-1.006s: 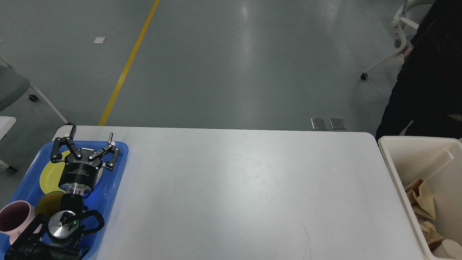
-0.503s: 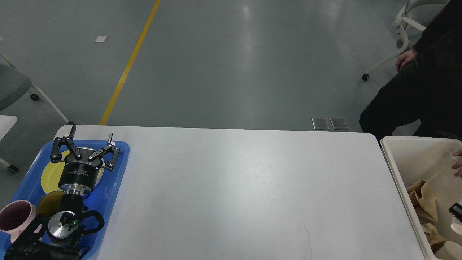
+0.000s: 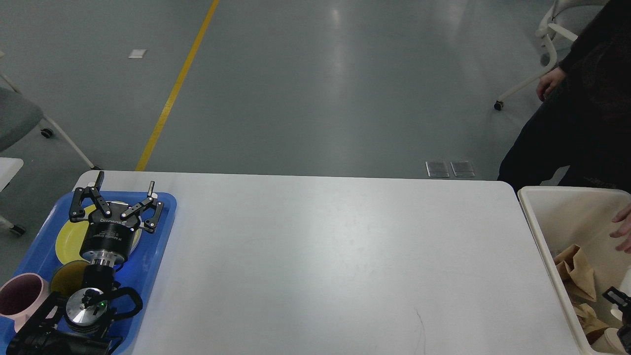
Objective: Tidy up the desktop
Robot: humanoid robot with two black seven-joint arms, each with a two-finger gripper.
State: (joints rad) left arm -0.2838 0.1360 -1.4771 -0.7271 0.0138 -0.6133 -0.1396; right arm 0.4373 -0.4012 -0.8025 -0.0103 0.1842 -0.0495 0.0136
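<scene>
White and bare, the desktop (image 3: 325, 261) spreads between blue tray (image 3: 153, 256) and cream bin (image 3: 547, 236), the left gripper (image 3: 121, 190) hovering fingers spread over the tray's yellow plate (image 3: 66, 239), best lifted straight up, while the right gripper's (image 3: 622, 318) state is unreadable.

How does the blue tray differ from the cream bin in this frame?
The blue tray is shallow and lies on the desktop at its left end; the cream bin is deep and stands at the right end. The tray holds dishes and a pink cup; the bin holds crumpled brown paper. Both are plastic-looking containers.
</scene>
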